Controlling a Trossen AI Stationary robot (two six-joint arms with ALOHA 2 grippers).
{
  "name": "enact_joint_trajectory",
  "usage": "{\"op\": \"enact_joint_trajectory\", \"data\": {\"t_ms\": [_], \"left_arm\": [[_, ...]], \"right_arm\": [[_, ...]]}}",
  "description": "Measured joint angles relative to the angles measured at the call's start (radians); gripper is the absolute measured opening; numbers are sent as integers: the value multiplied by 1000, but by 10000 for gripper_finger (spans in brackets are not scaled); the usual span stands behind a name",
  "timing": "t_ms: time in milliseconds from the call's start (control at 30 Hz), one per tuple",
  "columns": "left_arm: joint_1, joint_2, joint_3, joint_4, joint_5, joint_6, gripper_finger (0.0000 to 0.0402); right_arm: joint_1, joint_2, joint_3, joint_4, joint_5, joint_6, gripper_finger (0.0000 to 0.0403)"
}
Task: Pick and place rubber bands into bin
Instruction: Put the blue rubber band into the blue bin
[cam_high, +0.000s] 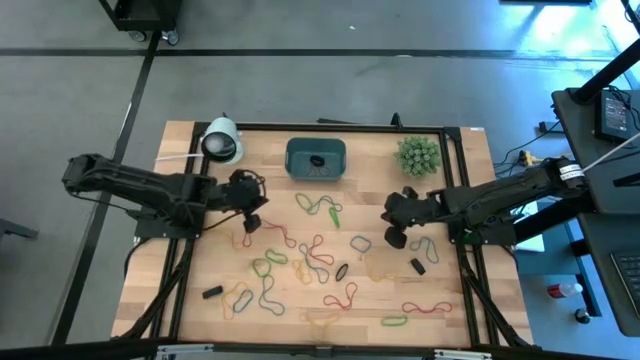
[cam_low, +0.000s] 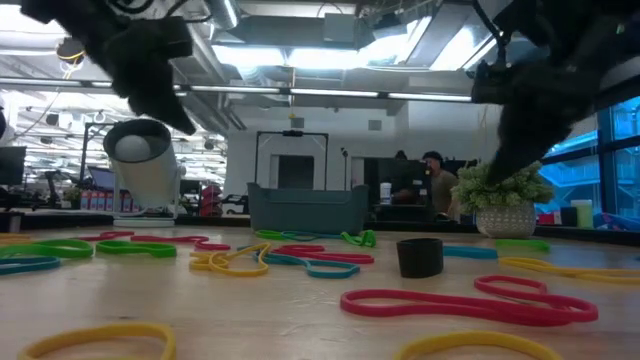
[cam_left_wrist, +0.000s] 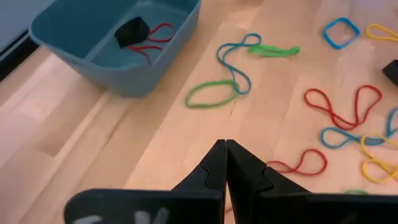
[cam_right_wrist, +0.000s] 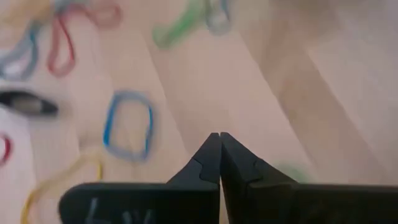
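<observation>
From above, my left jaws (cam_high: 252, 222) hung over the desk (cam_high: 190, 250) near the bin (cam_high: 316, 158), my right jaws (cam_high: 394, 238) right of the scattered rubber bands (cam_high: 318, 250). Level with the desk, bands lay all across the front. Past both wrists, each pair was clenched on nothing. I judged I was between picks; next I needed to release and drop onto one band.

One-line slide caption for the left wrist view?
Left gripper shut and empty above the wooden table, with the teal bin holding a red rubber band ahead.
</observation>
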Motion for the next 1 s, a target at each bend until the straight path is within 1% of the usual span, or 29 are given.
{"op": "enact_joint_trajectory", "data": {"t_ms": [67,167,267,367,467,633,833,1000], "left_arm": [[-23,-23,-32,17,-12,-12,2],[-48,-41,-71,31,-17,-39,2],[-68,-41,-93,41,-47,-73,1],[-84,-41,-114,52,-64,-78,2],[-91,-41,-126,79,-66,-78,2],[-90,-41,-127,92,-84,-54,2],[-90,-41,-127,94,-89,-37,1],[-90,-40,-127,133,-88,-4,2]], "right_arm": [[28,0,64,-170,-2,75,2],[69,0,134,-397,-49,190,2],[110,0,152,-544,-114,283,2],[145,0,129,-614,-176,353,8],[170,0,98,-646,-210,407,21],[181,0,31,-642,-251,487,49],[181,3,-78,-507,-264,525,86],[181,6,-145,-473,-265,554,100]]}}
